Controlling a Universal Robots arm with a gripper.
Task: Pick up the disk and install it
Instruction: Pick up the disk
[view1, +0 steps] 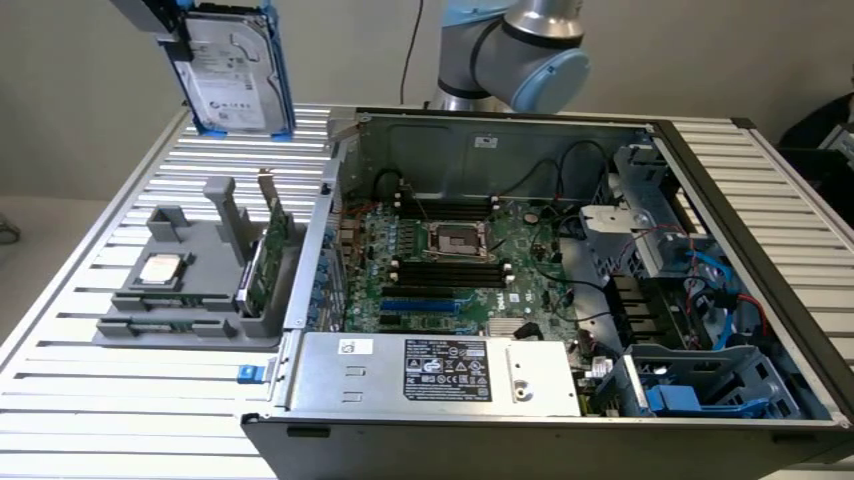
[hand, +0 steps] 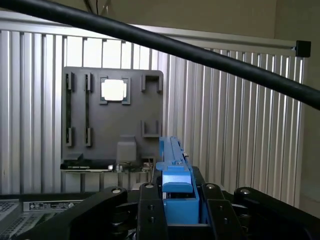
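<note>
Gripper (hand: 181, 212) is clamped on the disk (view1: 230, 70), jaws narrowed onto its blue carrier frame near the top end. Disk is held upright, high in the air, outside the computer case (view1: 534, 250), off the case wall on the exterior view's left. Nothing is touched by it; the surface (view1: 120, 400) is well below.

Grey holder (view1: 187, 295) is sat just beside that same case wall, roughly under the disk. A processor chip (view1: 162, 268) and a green circuit card (view1: 271, 250) are seated in it.

Risks, as judged:
- Grip is taken at one end only, so the hanging body could be swung or slipped by a fast move.
- Case wall rim could be clipped by the disk's lower corner if height is lost before the case is cleared.
- Black cables (view1: 574, 165) inside the case could be snagged.
- Black hose (hand: 150, 37) is strung across the wrist view; it could be dragged tight.

Room: case lid is off, so the air above the case is open. The blue drive cage (view1: 694, 395), at the case's near corner on the exterior view's right, is hemmed in by sheet-metal edges.
</note>
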